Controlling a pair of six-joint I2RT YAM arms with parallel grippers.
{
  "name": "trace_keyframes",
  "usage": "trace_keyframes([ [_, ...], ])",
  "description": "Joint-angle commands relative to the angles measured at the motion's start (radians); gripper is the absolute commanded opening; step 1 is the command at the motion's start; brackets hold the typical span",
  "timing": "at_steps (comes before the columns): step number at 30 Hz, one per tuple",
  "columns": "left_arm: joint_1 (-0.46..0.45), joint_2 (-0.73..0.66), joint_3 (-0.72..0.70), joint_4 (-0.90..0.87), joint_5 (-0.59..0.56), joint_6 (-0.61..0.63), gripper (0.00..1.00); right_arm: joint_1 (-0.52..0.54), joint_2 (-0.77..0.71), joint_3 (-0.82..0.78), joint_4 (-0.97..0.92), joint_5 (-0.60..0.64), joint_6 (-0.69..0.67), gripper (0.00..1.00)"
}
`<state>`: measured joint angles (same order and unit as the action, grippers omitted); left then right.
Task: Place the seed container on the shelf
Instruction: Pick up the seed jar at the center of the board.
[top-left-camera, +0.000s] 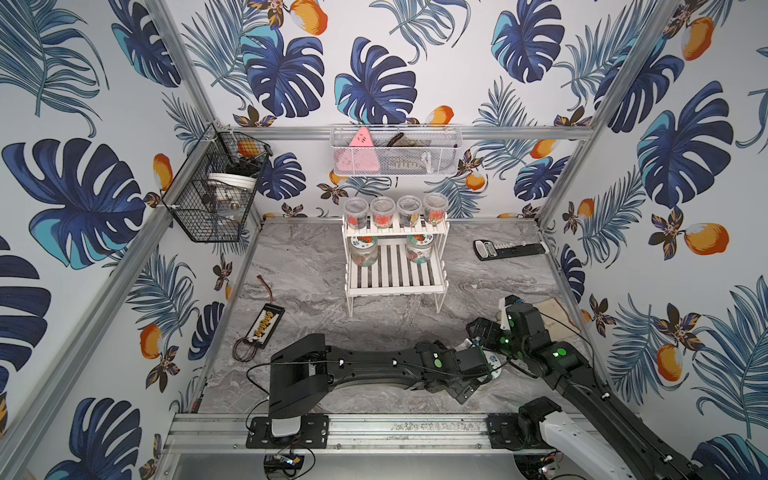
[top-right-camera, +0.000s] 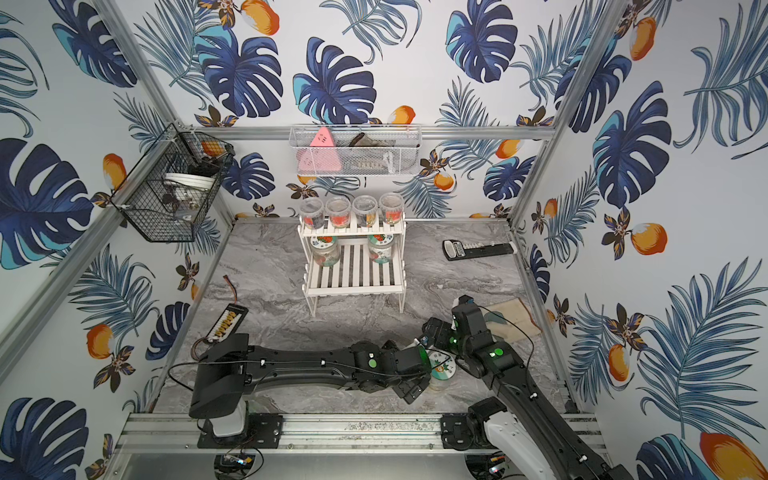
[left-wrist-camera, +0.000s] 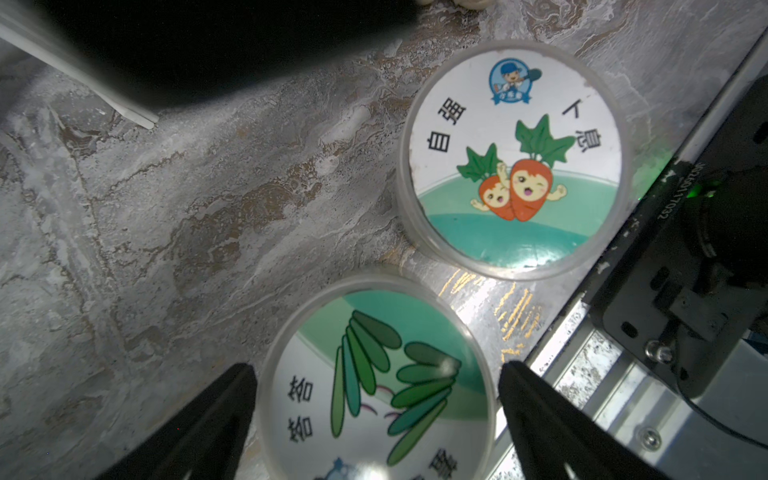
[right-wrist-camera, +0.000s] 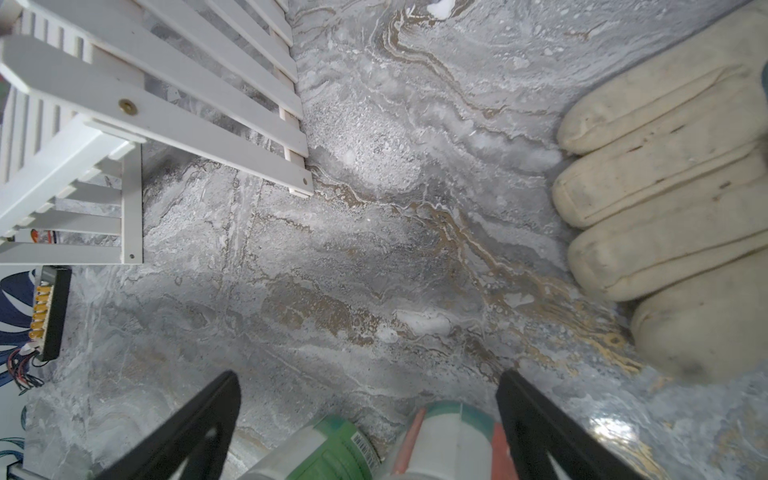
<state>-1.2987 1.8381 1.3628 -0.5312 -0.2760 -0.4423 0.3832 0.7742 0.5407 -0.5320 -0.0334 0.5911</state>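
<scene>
Reaching for the grasp is the step in hand. The seed container (left-wrist-camera: 374, 386), the tub with the green-leaf lid, stands upright on the marble table (left-wrist-camera: 166, 208) close to its front edge. The left gripper (left-wrist-camera: 376, 368) hangs over it with jaws wide, one finger on each side of the lid; I cannot tell whether either touches it.

The next move likely calls for a straight descent, a close on the tub's wall, and a clean lift before any sideways travel. Room is tight here. A carrot-lid tub (left-wrist-camera: 513, 162) stands just beside it, and the metal rail (left-wrist-camera: 582, 374) runs along the outer finger's side. The right gripper (right-wrist-camera: 369, 375) hovers near, jaws wide and holding nothing, so the two arms crowd each other.

The shelf (top-left-camera: 395, 274) stands well apart, toward the back wall. Its lower tier holds two jars (top-left-camera: 365, 251) at the rear corners, leaving the front slats and the middle bare, which looks the easiest landing. Four cups (top-left-camera: 397, 210) fill the upper tier. A glove (top-left-camera: 548, 309) lies off to the right, clear of the path.
</scene>
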Motion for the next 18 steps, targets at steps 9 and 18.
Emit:
trace_keyframes([
  [9, 0.032, 0.009, -0.022, -0.040, -0.015, -0.055, 0.91, 0.001, -0.012, 0.010, 0.020, -0.032, -0.030, 1.00],
  [18, 0.039, -0.031, -0.060, -0.022, 0.011, -0.044, 0.98, 0.000, 0.000, 0.013, 0.036, -0.043, -0.025, 1.00],
])
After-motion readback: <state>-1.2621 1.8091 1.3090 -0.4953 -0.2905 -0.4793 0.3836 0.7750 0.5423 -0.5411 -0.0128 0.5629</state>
